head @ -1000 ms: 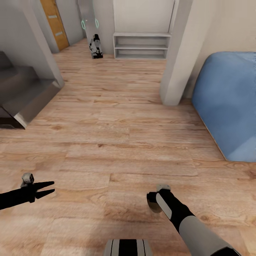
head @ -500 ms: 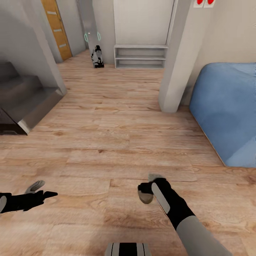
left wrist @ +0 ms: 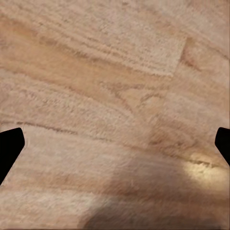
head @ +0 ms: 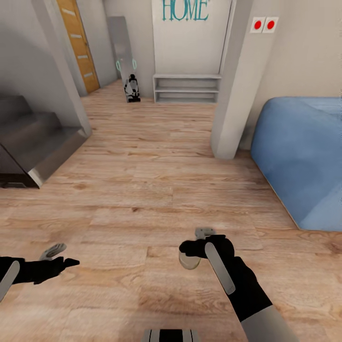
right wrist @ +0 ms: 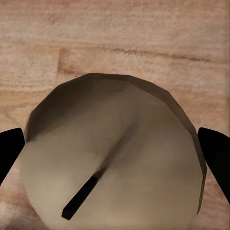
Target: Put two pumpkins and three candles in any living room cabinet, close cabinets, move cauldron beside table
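In transit over wood floor (head: 142, 156). Right gripper (head: 192, 254) clamps one candle (right wrist: 115, 158); left gripper (head: 57, 263) empty, jaws wide. Cabinet delivery and all else remain, apparently.

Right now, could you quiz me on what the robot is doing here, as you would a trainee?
1. True or false: the right gripper holds a candle.
2. What does the left gripper hold?
A. a pumpkin
B. nothing
C. a candle
3. Fill in: the word on the far wall reads ____.

Key:
1. True; the grey-beige cylinder with its wick sits between the fingers in the right wrist view.
2. B; the left wrist view has bare wooden floor between the fingers.
3. HOME.
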Robot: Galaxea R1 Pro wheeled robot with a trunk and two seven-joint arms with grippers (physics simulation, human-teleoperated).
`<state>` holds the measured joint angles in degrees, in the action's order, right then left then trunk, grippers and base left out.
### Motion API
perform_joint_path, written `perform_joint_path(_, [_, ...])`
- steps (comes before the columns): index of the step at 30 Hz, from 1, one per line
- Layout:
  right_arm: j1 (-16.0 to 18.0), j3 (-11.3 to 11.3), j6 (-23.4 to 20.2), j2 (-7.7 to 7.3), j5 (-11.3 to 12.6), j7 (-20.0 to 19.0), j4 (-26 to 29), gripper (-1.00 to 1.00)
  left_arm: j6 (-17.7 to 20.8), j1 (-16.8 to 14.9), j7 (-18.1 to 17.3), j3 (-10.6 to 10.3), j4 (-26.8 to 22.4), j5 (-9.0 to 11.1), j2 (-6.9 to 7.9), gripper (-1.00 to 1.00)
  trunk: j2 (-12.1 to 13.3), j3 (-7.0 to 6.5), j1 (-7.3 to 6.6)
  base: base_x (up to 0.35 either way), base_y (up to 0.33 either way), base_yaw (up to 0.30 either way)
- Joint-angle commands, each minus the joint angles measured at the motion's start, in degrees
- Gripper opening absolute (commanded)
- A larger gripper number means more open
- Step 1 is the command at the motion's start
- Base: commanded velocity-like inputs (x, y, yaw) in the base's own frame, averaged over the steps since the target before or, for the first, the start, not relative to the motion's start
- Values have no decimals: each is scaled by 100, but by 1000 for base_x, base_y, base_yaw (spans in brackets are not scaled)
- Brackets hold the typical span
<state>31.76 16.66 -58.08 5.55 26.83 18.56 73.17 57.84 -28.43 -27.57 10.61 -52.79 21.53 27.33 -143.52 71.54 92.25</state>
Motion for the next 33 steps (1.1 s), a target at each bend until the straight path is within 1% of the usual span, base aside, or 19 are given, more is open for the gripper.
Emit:
perform_joint_path(1, [4,5,-12,-1,60,63,4,-100,30,-4,13,15,1,-31,-4,100,0,-18,-3,0,0,0])
perform_joint_path(6, [3,10,25,6,75,76,-20,-100,41,-5,98,27,3,-28,-3,100,7,-129,-16,0,0,0])
perform_joint_path(22, [2,4,118,16,76,62,-57,-100,43,-5,103,55,3,-17,-8,100,28,-483,-57,0,0,0])
perform_joint_path(29, [0,5,122,16,82,62,-58,-100,43,-5,103,55,3,-17,-12,100,28,-473,-57,0,0,0])
perform_joint_path(33, [5,11,122,16,85,60,-58,-100,43,-5,103,55,5,-9,-9,100,188,-512,-145,0,0,0])
